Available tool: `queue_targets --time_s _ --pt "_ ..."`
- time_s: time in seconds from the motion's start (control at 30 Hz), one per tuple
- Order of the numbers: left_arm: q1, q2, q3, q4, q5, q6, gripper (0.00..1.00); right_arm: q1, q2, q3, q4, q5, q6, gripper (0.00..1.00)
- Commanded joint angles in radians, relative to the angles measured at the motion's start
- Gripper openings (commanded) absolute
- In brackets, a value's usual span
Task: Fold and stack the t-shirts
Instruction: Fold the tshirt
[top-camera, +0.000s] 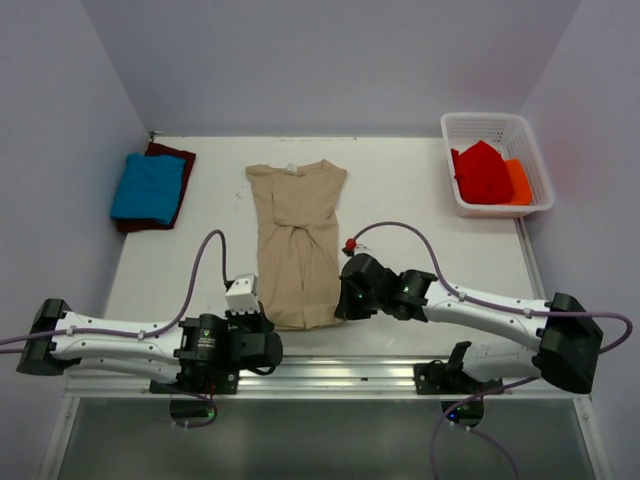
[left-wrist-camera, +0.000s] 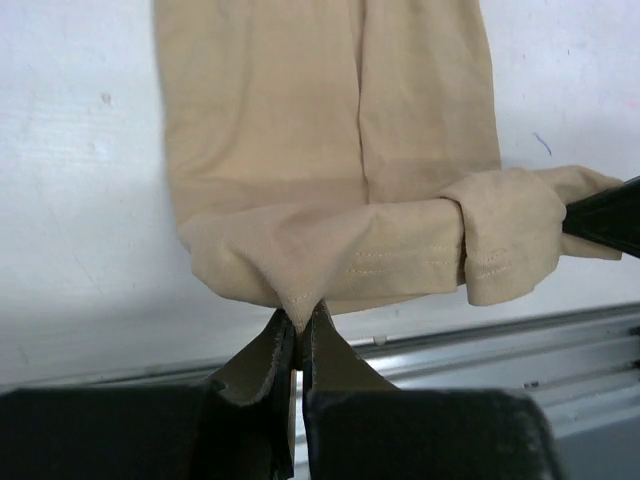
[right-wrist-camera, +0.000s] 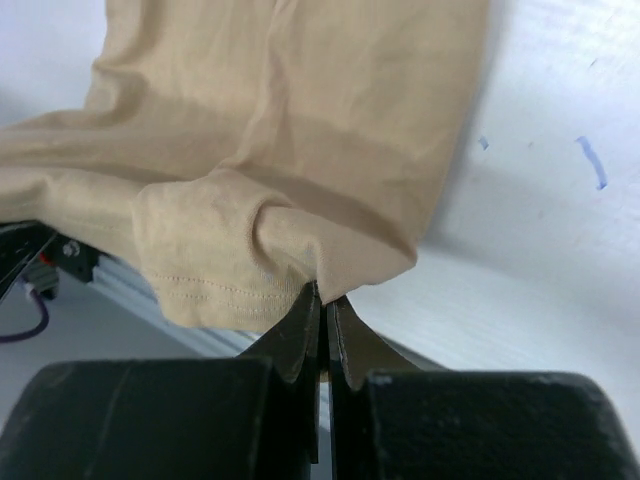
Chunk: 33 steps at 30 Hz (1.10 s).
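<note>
Left tool (top-camera: 266, 322): jaws pinched tight on the near left corner of the tan shirt (top-camera: 297, 235). In the left wrist view the left tool (left-wrist-camera: 300, 320) grips a small peak of hem, and the cloth spreads away from that pinch.

Right tool (top-camera: 340, 305): jaws likewise closed narrow, holding the near right corner of the same shirt. In the right wrist view the right tool (right-wrist-camera: 324, 295) bites a rolled, stitched fold of hem.

Tan shirt: centre of the table (top-camera: 420, 200), laid lengthwise, collar far, hem near. Both sides are folded in and meet along a middle line, seen in the left wrist view (left-wrist-camera: 330, 150). The near hem is bunched and raised between the two tools, and the rest lies flat, lightly creased (right-wrist-camera: 280, 100).

Blue shirt (top-camera: 148, 187): far left of the table, folded, resting on the maroon shirt (top-camera: 172, 153), whose edges show at the far and near sides. Well apart from the tan shirt.

Basket (top-camera: 480, 118): white, slotted, far right corner of the table. Holds a red cloth (top-camera: 482, 172) and an orange cloth (top-camera: 518, 180) just beside it.
</note>
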Motion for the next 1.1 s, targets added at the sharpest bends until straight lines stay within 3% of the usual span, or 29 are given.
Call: queue_targets --time_s 0.0,0.23,0.33,0.5,0.83,1.07 --pt "0.070 0.036 0.051 0.062 -0.155 0.196 0.00 -0.060 0.058 0.071 -0.021 0.059 -0.121 0.00" --pt "0.339 -0.031 -0.061 0.550 -0.031 0.725 0.00 -0.155 0.195 0.178 0.028 0.047 -0.256 0.00" --pt "0.463 0.004 -0.080 0.674 0.043 0.849 0.00 -0.178 0.264 0.241 0.037 0.042 -0.302 0.00" --pt "0.600 0.107 -0.091 0.831 0.139 0.951 0.00 -0.201 0.356 0.354 0.038 0.050 -0.366 0.00" --pt "0.851 0.260 -0.164 1.076 0.296 0.989 0.00 -0.262 0.477 0.510 0.026 0.058 -0.423 0.00" --pt "0.989 0.389 -0.092 1.162 0.392 1.032 0.00 -0.317 0.581 0.609 0.002 0.062 -0.432 0.00"
